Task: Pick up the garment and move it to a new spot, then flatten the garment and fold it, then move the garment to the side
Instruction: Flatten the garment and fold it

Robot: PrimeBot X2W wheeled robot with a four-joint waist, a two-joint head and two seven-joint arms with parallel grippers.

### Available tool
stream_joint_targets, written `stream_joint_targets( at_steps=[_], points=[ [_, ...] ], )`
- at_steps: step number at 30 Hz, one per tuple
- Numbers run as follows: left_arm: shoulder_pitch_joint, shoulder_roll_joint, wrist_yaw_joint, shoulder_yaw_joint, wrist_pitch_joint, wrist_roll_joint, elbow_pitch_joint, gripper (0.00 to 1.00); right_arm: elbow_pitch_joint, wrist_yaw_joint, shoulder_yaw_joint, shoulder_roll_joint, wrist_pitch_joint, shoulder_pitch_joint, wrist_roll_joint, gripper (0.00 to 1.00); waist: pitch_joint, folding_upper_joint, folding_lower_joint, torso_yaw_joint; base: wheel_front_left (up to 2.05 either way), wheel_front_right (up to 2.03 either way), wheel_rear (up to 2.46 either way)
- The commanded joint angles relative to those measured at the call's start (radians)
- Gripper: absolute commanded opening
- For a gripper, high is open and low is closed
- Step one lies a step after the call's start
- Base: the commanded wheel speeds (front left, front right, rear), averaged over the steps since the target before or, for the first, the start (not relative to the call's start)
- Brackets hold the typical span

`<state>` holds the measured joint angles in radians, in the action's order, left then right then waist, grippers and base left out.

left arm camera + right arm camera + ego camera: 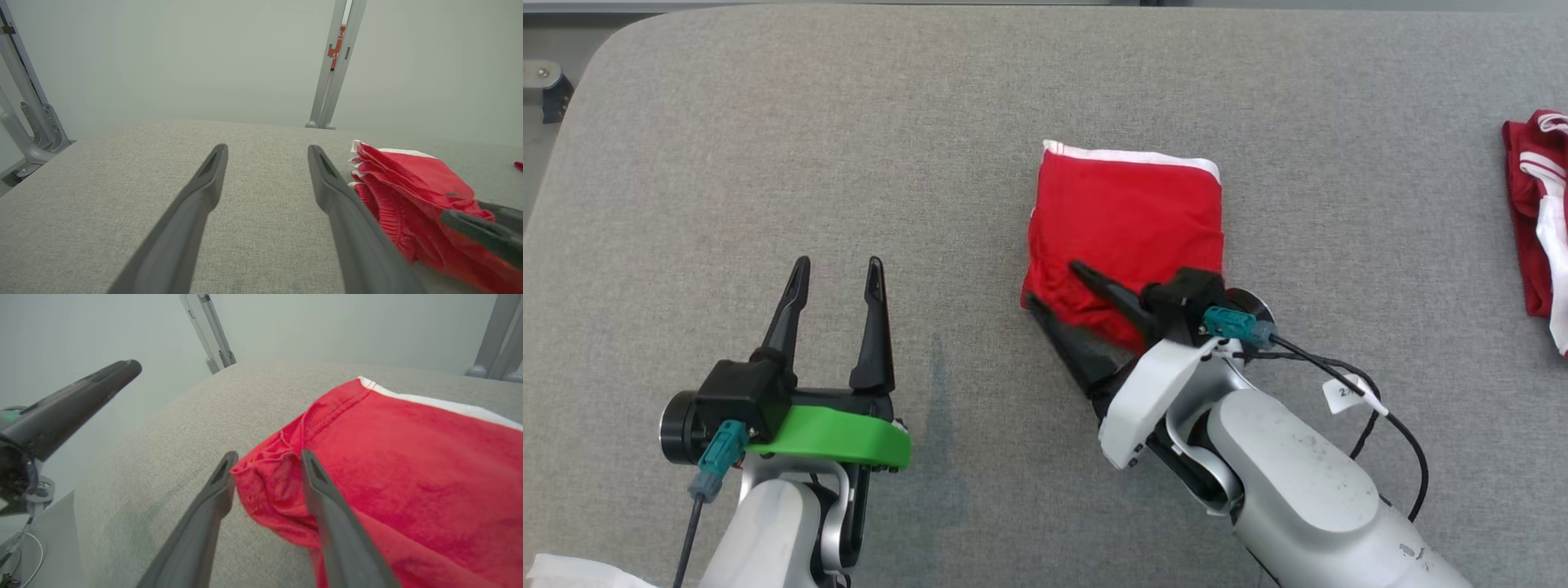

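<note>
The red garment (1127, 212) lies folded into a small square with a white band along its far edge, in the middle of the grey padded table (768, 163). My right gripper (1055, 284) is open at its near left corner. One finger lies over the cloth and the other sits at the edge, and the right wrist view shows the bunched corner of the garment (408, 457) between the fingertips of that gripper (268, 457). My left gripper (837, 265) hovers open and empty over bare table to the left. In the left wrist view the left gripper (267, 149) has the garment (412, 175) to its right.
A second red and white garment (1535, 220) lies crumpled at the table's right edge. Something white (572, 572) shows at the bottom left corner. Grey metal frame posts (335, 69) stand behind the table. The table's far left corner is rounded.
</note>
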<state>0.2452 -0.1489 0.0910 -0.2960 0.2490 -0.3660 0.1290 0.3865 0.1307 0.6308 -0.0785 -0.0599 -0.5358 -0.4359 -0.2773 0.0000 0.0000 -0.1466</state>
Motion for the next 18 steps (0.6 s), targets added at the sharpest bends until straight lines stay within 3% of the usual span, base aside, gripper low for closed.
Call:
stream_joint_targets(
  at_steps=[1, 7, 18],
  points=[
    [0.001, -0.002, -0.001, 0.003, 0.007, -0.003, 0.002, 1.00, -0.003, 0.000, 0.006, -0.011, -0.031, -0.011, 0.014, 1.00, 0.001, 0.0000, 0.0000, 0.003, 0.00, 0.00, 0.00],
    [0.000, -0.016, 0.009, 0.012, 0.009, 0.010, 0.006, 1.00, -0.074, 0.000, -0.039, -0.053, -0.150, 0.008, 0.055, 1.00, 0.011, 0.0000, 0.0000, 0.023, 0.00, 0.00, 0.00],
    [-0.056, -0.061, 0.043, 0.045, 0.005, 0.016, -0.002, 1.00, -0.274, 0.000, -0.505, -0.114, -0.148, 0.271, 0.148, 1.00, 0.076, 0.0000, 0.0000, 0.094, 0.00, 0.00, 0.00]
  ],
)
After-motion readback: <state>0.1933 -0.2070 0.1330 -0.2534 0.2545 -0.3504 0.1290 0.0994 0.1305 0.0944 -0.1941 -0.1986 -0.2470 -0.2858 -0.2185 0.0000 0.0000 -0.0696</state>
